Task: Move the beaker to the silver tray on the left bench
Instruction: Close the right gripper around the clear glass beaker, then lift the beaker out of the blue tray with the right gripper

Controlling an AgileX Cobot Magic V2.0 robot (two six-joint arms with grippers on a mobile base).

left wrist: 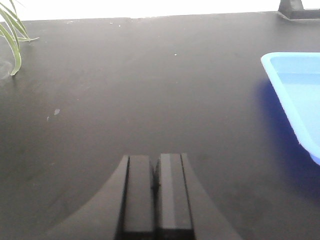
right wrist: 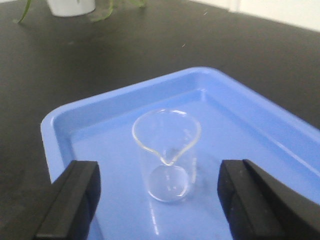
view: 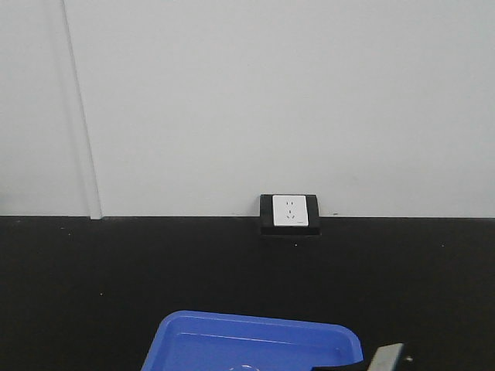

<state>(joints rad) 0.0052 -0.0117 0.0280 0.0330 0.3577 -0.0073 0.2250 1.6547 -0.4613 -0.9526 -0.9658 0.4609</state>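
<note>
Leaves (left wrist: 12,40): thin green striped blades at the far left of the left wrist view, their tips hanging over the desk.
Pot (right wrist: 72,6): white and round, cut off by the top edge of the right wrist view, with green leaves beside it. Only this view shows it.
Desk (left wrist: 150,90): matte black, flat, with a few pale specks.
Left pincer (left wrist: 156,185): two flat black fingers pressed together with nothing between them, over bare desk to the left of the tray.
Blue tray (right wrist: 100,115): smooth glossy plastic, rectangular, with rounded corners and a raised rim. It lies flat on the desk. The left wrist view catches only one corner (left wrist: 300,95), and the front view only its far edge (view: 255,344).
Beaker (right wrist: 167,155): clear colourless glass, cylindrical, with a thin round rim and a pouring lip that faces the camera. It stands upright and empty on the tray floor, the only thing seen in the tray. It shows clearly only in the right wrist view.
Right pincer (right wrist: 160,172): spread wide, with one black finger on each side of the beaker. Both are apart from the glass and neither touches it.
Socket (view: 289,212): white face in a black frame, where the pale wall (view: 271,100) meets the desk. Seen whole only from the front.
</note>
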